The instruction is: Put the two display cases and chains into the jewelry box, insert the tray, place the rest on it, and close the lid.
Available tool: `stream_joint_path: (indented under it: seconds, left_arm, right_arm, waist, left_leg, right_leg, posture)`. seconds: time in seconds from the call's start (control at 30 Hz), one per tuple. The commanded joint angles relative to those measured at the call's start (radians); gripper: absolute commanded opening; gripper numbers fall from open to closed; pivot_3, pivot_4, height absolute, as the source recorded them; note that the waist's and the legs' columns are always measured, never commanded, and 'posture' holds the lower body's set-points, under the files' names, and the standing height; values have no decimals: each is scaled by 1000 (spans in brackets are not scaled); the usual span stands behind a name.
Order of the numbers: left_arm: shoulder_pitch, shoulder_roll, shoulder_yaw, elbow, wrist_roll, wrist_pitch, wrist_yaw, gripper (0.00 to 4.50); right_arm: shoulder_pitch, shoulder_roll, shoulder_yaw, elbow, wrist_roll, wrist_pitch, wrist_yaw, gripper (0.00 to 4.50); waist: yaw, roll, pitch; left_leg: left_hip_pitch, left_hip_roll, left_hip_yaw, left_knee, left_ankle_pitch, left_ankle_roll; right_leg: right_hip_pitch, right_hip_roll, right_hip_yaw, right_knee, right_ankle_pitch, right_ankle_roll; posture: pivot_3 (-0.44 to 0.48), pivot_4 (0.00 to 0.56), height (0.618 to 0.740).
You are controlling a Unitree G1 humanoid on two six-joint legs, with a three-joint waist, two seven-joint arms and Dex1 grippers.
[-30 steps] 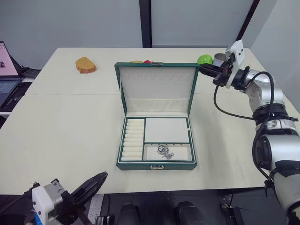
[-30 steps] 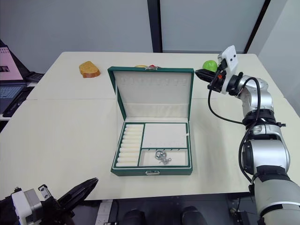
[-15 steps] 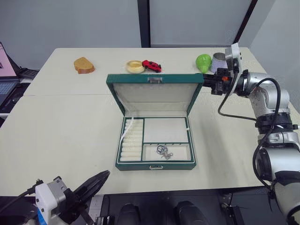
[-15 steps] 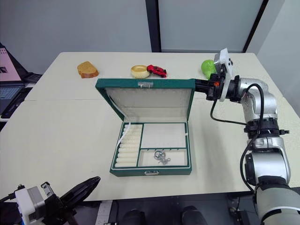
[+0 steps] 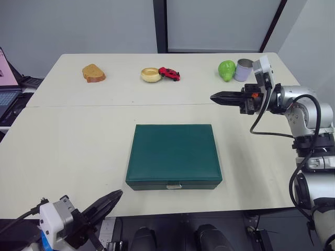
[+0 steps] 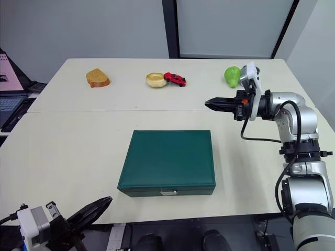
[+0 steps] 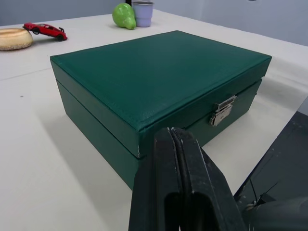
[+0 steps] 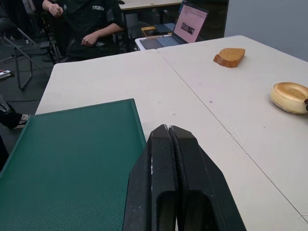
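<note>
We see the jewelry box [image 5: 174, 155] resting mid-bench [image 5: 68, 141], its lid [image 6: 167, 153] down and clasp [image 7: 221, 110] facing us. Our right gripper [image 5: 213, 97] hovers clenched beyond its far right corner; our left gripper [image 5: 116, 195], also clenched, hangs off the near edge.

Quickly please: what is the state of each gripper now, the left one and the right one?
Left gripper: closed, holding nothing.
Right gripper: closed, holding nothing.
</note>
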Motion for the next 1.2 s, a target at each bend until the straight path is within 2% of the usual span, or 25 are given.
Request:
stream_joint_path:
  seconds: [0.03,0.17,0.2,0.3,0.5,0.63,0.73,0.9,1.07,1.2]
  left_arm:
    - [26,22,24,-41,-41,48,34,0]
    - [19,97,74,-49,-99,180,98,0]
    - [7,118,92,-38,-109,210,115,0]
    - [-42,171,138,16,-142,293,151,551]
    - [-219,248,157,183,-136,393,179,2377]
    - [-368,289,103,311,-78,392,151,3589]
    - [-531,344,60,477,-33,398,120,4485]
    - [-705,352,22,647,-5,378,62,4496]
    - [-775,343,-9,749,81,310,67,4496]
    - [-793,352,-18,792,103,301,36,4496]
  right_arm:
    - [12,-25,-21,-41,20,0,-5,19]
    - [75,-56,-46,-78,33,15,-20,19]
    - [98,-66,-56,-88,39,22,-28,209]
    - [202,-120,-87,-116,46,40,-41,802]
    - [429,-199,-177,-125,35,-39,-86,2249]
    - [516,-205,-214,-103,23,-106,-126,3300]
    - [580,-202,-234,-60,-9,-205,-156,4329]
    - [652,-190,-255,-18,-16,-281,-186,4422]
    - [693,-188,-261,-35,-7,-292,-211,4422]
    - [715,-193,-258,-39,-13,-303,-222,4422]
  waist:
    - [1,0,0]
    - [6,-1,0]
    - [6,0,0]
    - [10,0,0]
    - [24,0,0]
    - [23,1,0]
    - [27,1,0]
    - [29,1,0]
    - [25,1,0]
    - [26,1,0]
  left_leg:
    - [0,0,0,0,0,0]
    - [0,0,-1,0,0,0]
    - [0,0,-2,0,0,0]
    - [0,-1,-3,0,0,0]
    - [0,-1,-2,0,0,0]
    - [1,-1,-2,1,1,-2]
    - [1,-1,-2,1,2,-3]
    - [1,-1,-1,1,2,-3]
    - [1,0,-1,1,2,-3]
    - [1,0,0,1,2,-3]
  right_leg:
    - [0,0,0,0,0,0]
    - [1,0,-1,0,0,0]
    - [1,0,-1,0,0,0]
    - [1,0,-2,0,0,0]
    - [1,0,-2,0,0,0]
    - [1,1,-1,0,0,0]
    - [2,1,-2,1,0,0]
    - [1,0,-2,1,0,0]
    - [1,1,-2,2,0,0]
    - [1,1,-1,2,0,0]
  posture:
    - [0,150,740]
    - [0,150,740]
    - [0,150,740]
    - [0,150,740]
    - [0,150,740]
    - [0,150,740]
    - [0,150,740]
    - [0,150,740]
    - [0,150,740]
    - [0,150,740]
